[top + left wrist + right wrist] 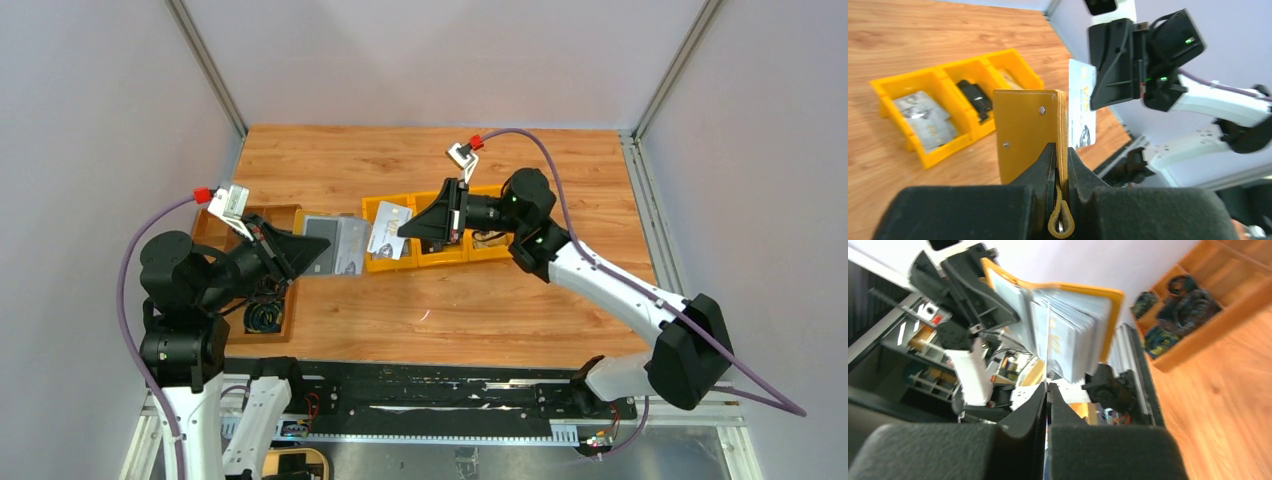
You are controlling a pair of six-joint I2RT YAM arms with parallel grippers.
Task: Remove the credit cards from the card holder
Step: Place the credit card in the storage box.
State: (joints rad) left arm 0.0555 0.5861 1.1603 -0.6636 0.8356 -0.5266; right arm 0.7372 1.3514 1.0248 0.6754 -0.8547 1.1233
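The mustard-yellow card holder [333, 243] hangs open above the table, its grey lining up in the top view. My left gripper [318, 256] is shut on it; the left wrist view shows the jaws pinching the studded yellow flap [1028, 132] near its fold. Just right of it, my right gripper [402, 232] is shut on the edge of a white credit card [388, 230], held nearly flat. In the right wrist view this card [1060, 342] reaches to the holder's pockets [1083, 325]; whether it is free of them I cannot tell.
A row of yellow bins [470, 250] stands under and behind the right gripper; its left compartment holds loose cards [925, 117], the middle one a dark object [975, 97]. A brown compartment tray [270, 300] with cables sits at the left, under the left arm.
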